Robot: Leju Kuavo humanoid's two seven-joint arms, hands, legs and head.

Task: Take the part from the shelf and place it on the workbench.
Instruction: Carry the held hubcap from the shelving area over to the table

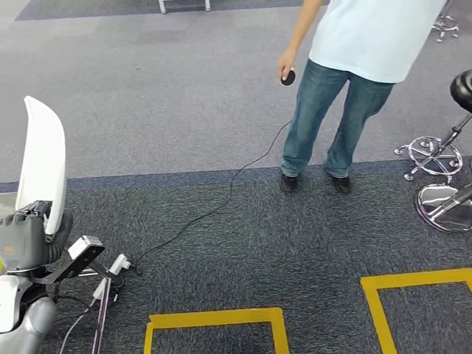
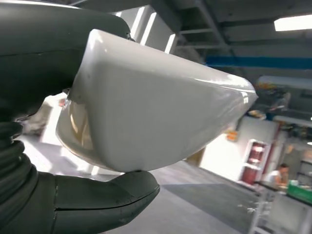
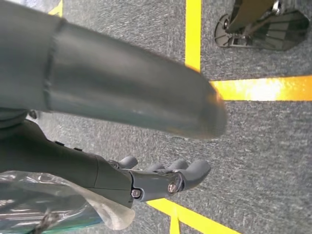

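Note:
The part (image 1: 43, 158) is a long, curved white plastic shell standing upright at the far left of the head view. My left hand (image 1: 30, 237) grips its lower end. The left wrist view shows the white part (image 2: 158, 107) up close, clamped between the grey thumb (image 2: 107, 200) and the dark fingers on its other side. My right hand (image 3: 110, 92) hangs over the dark carpet with its fingers (image 3: 176, 178) stretched out and nothing in them.
A person in a light blue shirt and jeans (image 1: 345, 81) stands ahead, holding a dark round device (image 1: 287, 76) whose cable (image 1: 223, 203) trails across the carpet. Chrome-based stools (image 1: 439, 158) stand at the right. Yellow tape squares (image 1: 217, 318) mark the floor.

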